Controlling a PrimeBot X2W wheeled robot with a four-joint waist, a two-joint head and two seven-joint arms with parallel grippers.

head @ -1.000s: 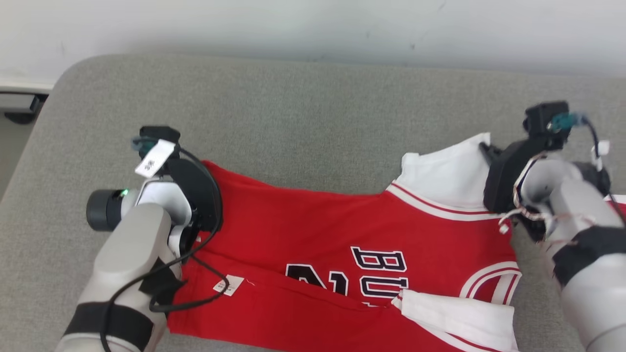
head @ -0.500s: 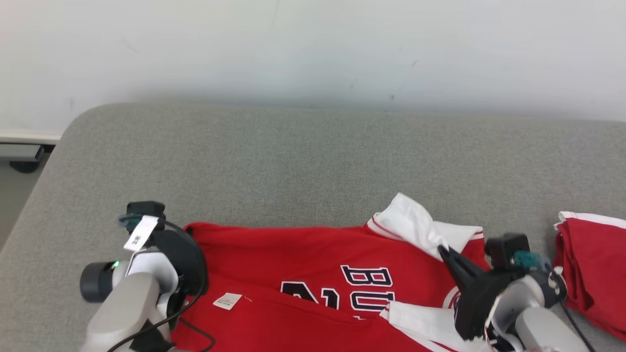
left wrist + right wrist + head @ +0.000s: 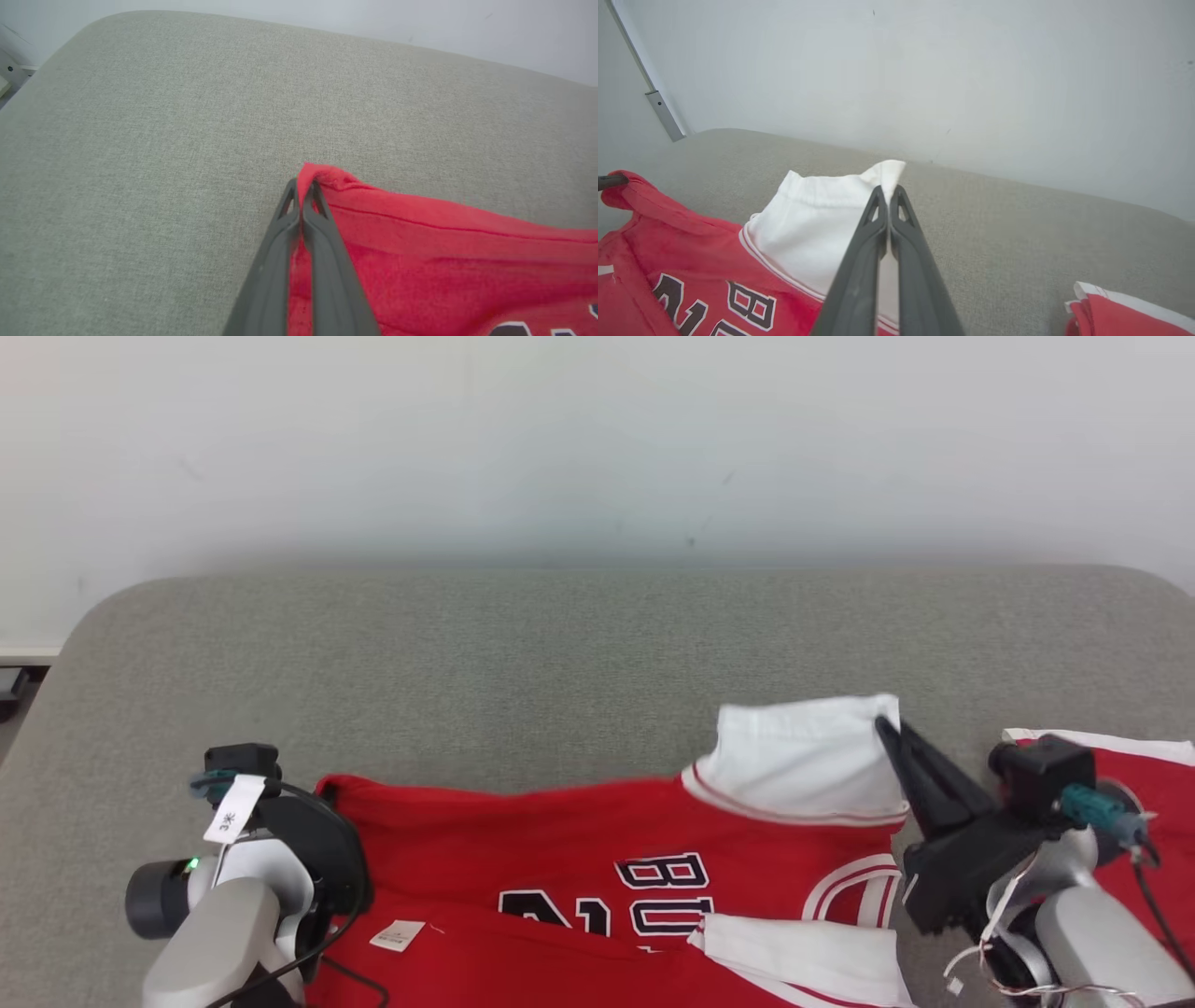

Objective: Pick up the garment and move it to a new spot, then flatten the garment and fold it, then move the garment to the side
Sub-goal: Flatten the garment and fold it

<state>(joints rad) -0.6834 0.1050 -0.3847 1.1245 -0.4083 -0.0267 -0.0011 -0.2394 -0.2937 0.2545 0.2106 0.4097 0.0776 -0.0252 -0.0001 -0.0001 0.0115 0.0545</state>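
Hard to pin down tbh, but it reads as a plain test room more than a home: a grey fabric-covered surface (image 3: pixel 560 644) with rounded corners sits right against a plain white wall (image 3: pixel 597 448), with a metal strip (image 3: pixel 663 114) running up it.

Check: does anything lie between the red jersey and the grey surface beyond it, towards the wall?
Nothing visible does. The left claw pinches the jersey by its red corner, the right claw by its white part, and the grey surface stretches to the wall. A second red garment lies to the right, outside that path.
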